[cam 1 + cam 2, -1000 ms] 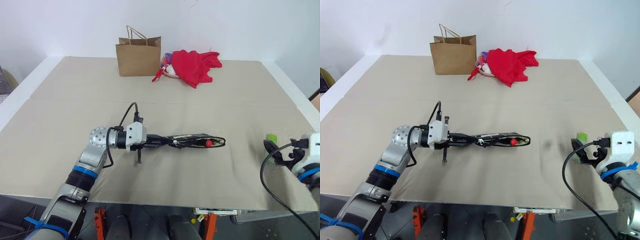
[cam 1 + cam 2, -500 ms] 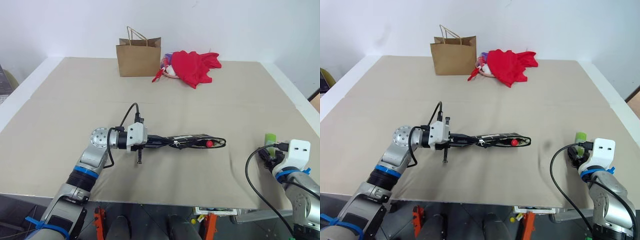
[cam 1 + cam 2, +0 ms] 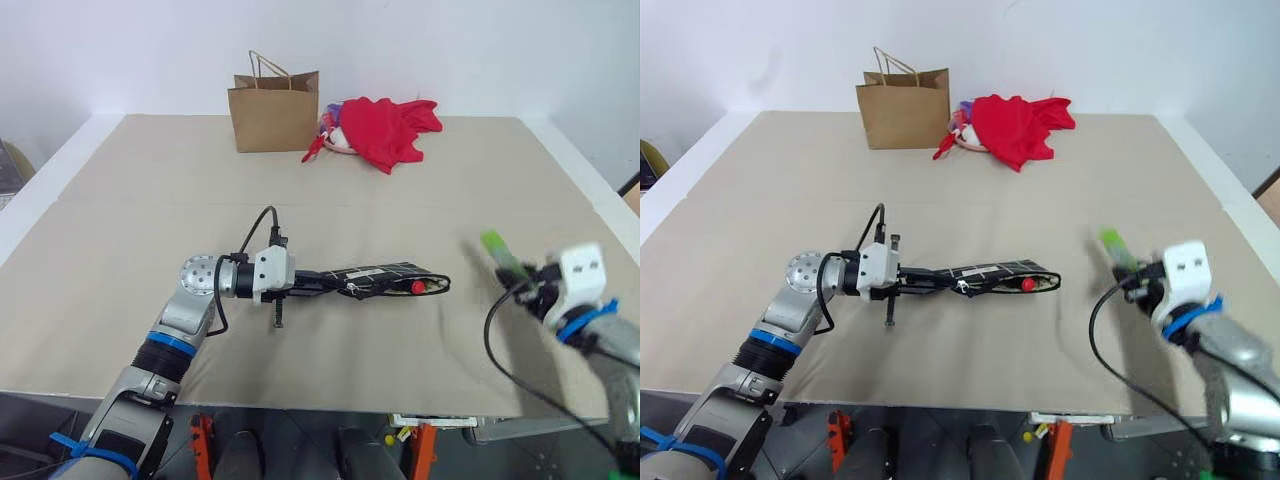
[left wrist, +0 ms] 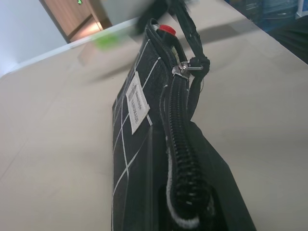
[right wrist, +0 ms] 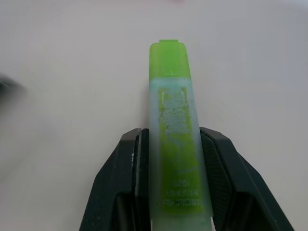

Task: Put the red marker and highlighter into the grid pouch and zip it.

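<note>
The grid pouch (image 3: 385, 281) is held edge-up just above the table centre, my left gripper (image 3: 322, 283) shut on its left end. Its zipper stands open, and the red marker (image 3: 418, 287) shows as a red end inside the pouch's right mouth, also visible in the left wrist view (image 4: 166, 29). The lime-green highlighter (image 5: 177, 139) is clamped between the fingers (image 5: 126, 173) of my right gripper (image 3: 520, 272), shut on it and lifted off the table to the right of the pouch. The highlighter (image 3: 497, 247) sticks up and left from that gripper.
A brown paper bag (image 3: 274, 108) stands at the back of the table, with a red cloth heap (image 3: 385, 128) beside it on the right. The beige table top (image 3: 150, 200) has bare room around the pouch.
My right gripper closed on the highlighter at the table's right edge, lifted it and carried it left toward the pouch. The left gripper and the pouch stayed where they were.
</note>
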Action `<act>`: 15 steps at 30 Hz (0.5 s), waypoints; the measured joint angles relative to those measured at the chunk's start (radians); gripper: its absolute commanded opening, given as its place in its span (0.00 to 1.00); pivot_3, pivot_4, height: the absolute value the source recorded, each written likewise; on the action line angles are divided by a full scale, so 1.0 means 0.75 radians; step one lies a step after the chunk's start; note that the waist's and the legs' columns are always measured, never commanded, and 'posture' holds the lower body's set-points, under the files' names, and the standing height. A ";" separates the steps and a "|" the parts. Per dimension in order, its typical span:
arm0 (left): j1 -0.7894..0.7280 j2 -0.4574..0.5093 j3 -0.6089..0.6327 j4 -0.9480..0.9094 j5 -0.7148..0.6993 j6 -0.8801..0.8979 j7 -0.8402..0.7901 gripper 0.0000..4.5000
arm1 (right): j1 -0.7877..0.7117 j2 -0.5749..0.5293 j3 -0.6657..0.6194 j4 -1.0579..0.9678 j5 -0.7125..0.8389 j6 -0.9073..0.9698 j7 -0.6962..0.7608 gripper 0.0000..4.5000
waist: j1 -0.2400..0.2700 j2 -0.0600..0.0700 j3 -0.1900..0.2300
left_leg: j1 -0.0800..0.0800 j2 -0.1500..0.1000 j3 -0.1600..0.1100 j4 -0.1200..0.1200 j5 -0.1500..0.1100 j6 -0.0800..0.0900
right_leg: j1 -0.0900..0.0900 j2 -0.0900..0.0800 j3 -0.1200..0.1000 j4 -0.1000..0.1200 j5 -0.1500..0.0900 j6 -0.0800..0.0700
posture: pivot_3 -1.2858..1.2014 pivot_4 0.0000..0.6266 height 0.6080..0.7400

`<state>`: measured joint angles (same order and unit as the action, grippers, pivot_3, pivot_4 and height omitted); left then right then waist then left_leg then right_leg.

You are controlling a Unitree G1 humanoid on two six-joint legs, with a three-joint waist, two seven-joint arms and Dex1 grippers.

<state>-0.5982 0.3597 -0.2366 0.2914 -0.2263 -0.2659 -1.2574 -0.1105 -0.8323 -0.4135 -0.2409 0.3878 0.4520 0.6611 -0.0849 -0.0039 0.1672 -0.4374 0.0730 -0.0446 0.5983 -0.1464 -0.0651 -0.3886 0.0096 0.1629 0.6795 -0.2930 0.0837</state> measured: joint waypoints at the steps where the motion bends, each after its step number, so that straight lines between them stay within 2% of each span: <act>1: 0.000 0.000 -0.001 0.000 0.000 0.000 -0.003 0.00 | -0.041 -0.058 -0.009 -0.027 0.043 -0.028 0.092 0.24 | 0.000 -0.001 0.000 | 0.000 0.000 -0.001 0.000 0.000 0.000 | 0.000 0.000 -0.001 0.000 0.000 -0.001 | 0.52 0.24 1.00; 6: -0.001 -0.005 -0.002 0.003 0.000 -0.002 -0.016 0.00 | -0.073 -0.274 -0.017 -0.141 0.309 -0.001 0.545 0.24 | 0.012 -0.004 0.002 | -0.003 -0.001 -0.003 -0.001 -0.001 0.000 | 0.001 -0.001 -0.004 0.000 -0.006 -0.001 | 0.52 0.24 1.00; 7: -0.001 -0.005 -0.001 0.005 0.000 -0.002 -0.020 0.00 | -0.033 -0.366 -0.016 -0.206 0.381 0.050 0.691 0.24 | 0.016 -0.003 0.002 | -0.003 -0.001 -0.003 -0.001 -0.001 0.001 | 0.001 -0.001 -0.004 0.000 -0.007 -0.001 | 0.52 0.24 1.00; 9: -0.003 -0.015 -0.001 0.007 0.001 -0.002 -0.020 0.00 | 0.003 -0.402 0.001 -0.251 0.417 0.088 0.769 0.24 | 0.019 -0.006 0.002 | -0.003 -0.001 -0.003 -0.001 -0.002 0.001 | 0.001 -0.002 -0.004 0.000 -0.008 -0.001 | 0.52 0.24 1.00; 15: -0.004 -0.037 -0.002 0.010 0.002 -0.004 -0.021 0.00 | 0.057 -0.411 0.110 -0.264 0.363 0.084 0.810 0.24 | 0.018 -0.006 0.003 | -0.003 -0.001 -0.003 0.001 -0.002 0.000 | 0.001 -0.002 -0.004 0.000 -0.007 -0.001 | 0.52 0.24 1.00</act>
<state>-0.6009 0.3321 -0.2382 0.2989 -0.2247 -0.2692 -1.2734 -0.0678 -1.1408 -0.3310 -0.4386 0.6598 0.5149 1.2688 -0.0716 -0.0086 0.1694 -0.4395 0.0720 -0.0470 0.5990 -0.1478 -0.0648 -0.3877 0.0082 0.1598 0.6796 -0.2980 0.0831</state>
